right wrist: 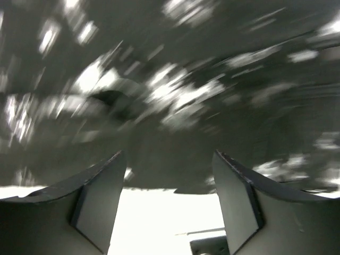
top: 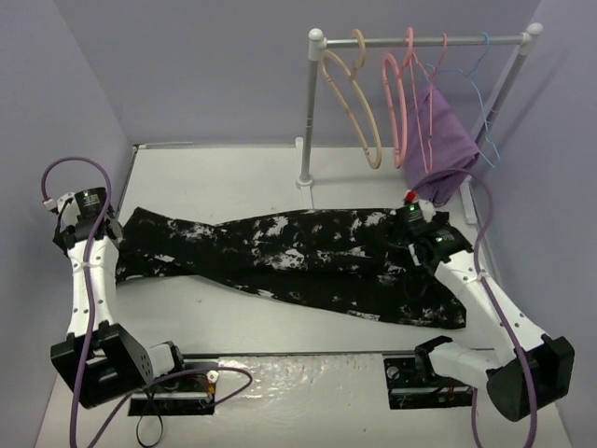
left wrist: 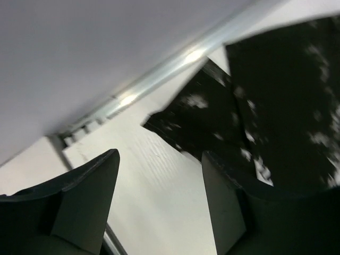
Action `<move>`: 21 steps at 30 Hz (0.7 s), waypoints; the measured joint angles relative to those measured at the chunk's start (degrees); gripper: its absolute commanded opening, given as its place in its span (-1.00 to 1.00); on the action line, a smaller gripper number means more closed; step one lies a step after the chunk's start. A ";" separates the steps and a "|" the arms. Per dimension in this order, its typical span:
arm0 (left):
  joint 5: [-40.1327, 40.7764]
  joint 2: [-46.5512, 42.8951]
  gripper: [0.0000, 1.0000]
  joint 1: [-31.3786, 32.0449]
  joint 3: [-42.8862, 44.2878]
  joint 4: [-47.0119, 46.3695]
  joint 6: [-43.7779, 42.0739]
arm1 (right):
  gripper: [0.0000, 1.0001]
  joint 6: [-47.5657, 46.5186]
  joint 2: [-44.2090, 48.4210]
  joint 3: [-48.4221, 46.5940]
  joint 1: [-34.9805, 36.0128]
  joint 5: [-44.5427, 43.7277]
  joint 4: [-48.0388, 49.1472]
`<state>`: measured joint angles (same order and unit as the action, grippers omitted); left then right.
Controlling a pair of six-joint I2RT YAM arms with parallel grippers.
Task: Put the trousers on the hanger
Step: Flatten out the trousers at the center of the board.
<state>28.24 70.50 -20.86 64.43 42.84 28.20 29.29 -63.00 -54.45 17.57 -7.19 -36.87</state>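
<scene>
The trousers (top: 298, 257), black with white blotches, lie stretched flat across the table from left to right. My left gripper (top: 104, 231) sits at their left end, open, and in the left wrist view only white table shows inside the left gripper (left wrist: 159, 155), with the trousers (left wrist: 276, 101) just beyond the right finger. My right gripper (top: 396, 245) hovers over the right part of the trousers; in the blurred right wrist view the right gripper (right wrist: 169, 154) is open with the fabric (right wrist: 175, 90) ahead of it. The beige hanger (top: 353, 105) hangs on the rail at the back.
A white clothes rack (top: 306, 112) stands at the back right. It carries a thick pink hanger (top: 392, 103), thin pink and blue wire hangers (top: 480, 84), and a purple cloth (top: 438, 140). Lilac walls close in on the left, back and right.
</scene>
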 measured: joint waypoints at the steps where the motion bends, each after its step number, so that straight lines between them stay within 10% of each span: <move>1: -2.73 -0.82 0.24 0.28 -1.02 -0.79 -0.03 | 0.18 1.05 -0.21 0.84 3.46 0.47 0.05; 10: -19.82 -3.59 0.30 10.94 -15.72 -5.01 5.11 | 0.24 7.32 -9.49 4.07 28.31 3.34 7.06; 21: -26.06 17.60 0.29 12.83 -15.27 -13.86 11.43 | 0.40 8.80 -22.84 10.59 25.00 4.40 17.38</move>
<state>2.19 88.10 -8.03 49.17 28.98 39.63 38.09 -85.83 -43.86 42.56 -2.79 -19.49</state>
